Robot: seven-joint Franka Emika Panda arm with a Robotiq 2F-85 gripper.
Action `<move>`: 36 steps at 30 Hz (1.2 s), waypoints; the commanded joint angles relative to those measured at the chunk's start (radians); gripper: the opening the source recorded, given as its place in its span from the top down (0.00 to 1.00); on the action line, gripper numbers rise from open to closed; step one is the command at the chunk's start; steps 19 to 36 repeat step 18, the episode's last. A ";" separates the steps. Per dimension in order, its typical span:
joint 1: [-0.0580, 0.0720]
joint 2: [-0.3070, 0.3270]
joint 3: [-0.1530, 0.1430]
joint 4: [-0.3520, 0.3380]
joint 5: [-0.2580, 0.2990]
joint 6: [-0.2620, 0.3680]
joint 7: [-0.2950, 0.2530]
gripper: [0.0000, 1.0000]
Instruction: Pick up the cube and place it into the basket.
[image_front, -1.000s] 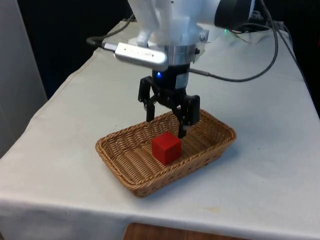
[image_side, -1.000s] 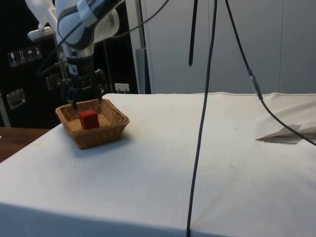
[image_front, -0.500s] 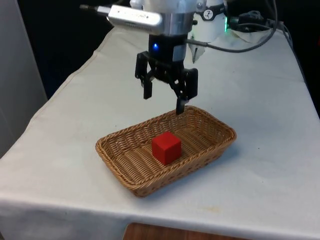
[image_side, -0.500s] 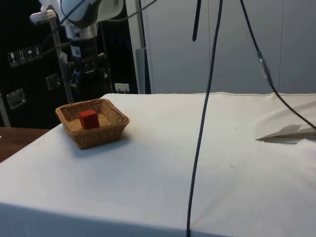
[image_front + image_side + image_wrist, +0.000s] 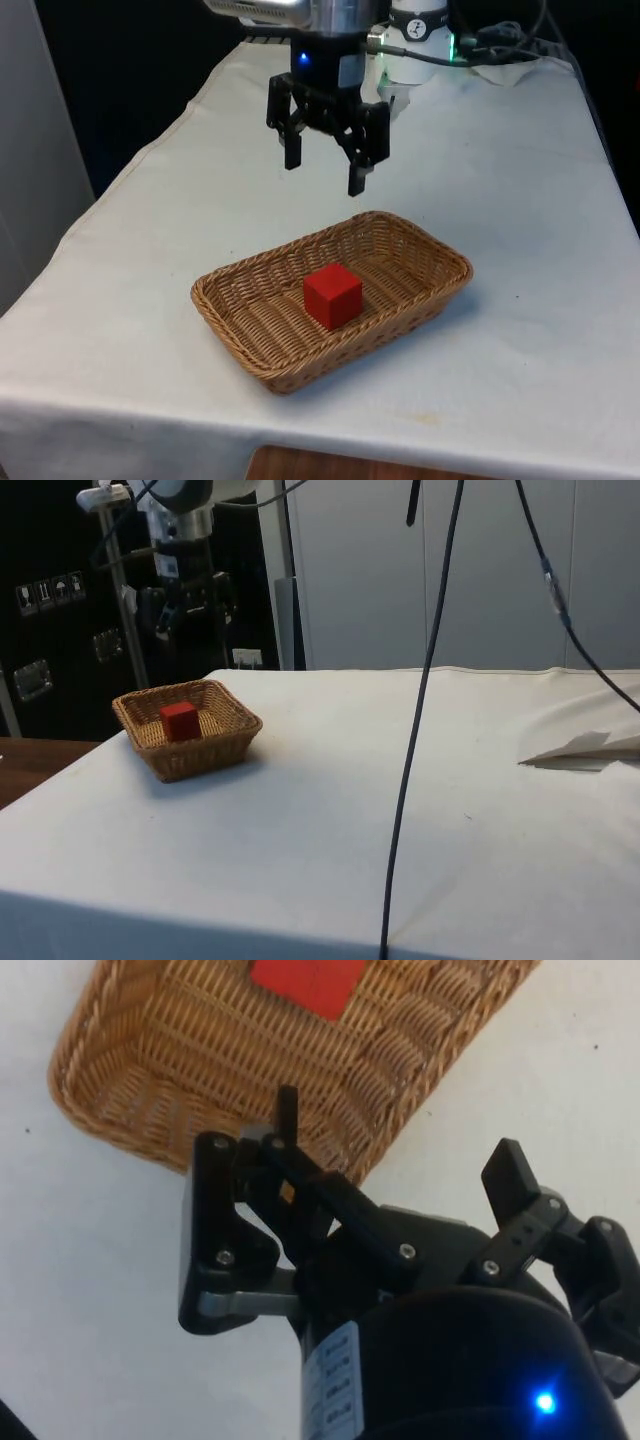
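A red cube lies inside a woven wicker basket near the table's front edge. From the side the cube rests in the basket at the table's left end. My gripper hangs open well above the basket's far rim, nothing between its fingers. In the side view the gripper sits high above the basket. The wrist view looks down past the spread fingers onto the basket with the cube in it.
White cloth covers the table all around the basket. Black cables hang down in the side view's foreground. A fold of cloth lies at that view's right. The table's front edge runs just before the basket.
The gripper has risen from just over the cube inside the basket to well above its far rim, staying open. The cube stays put in the basket.
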 commanded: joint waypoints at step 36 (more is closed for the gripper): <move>-0.001 -0.110 0.000 -0.151 0.000 0.047 -0.027 0.00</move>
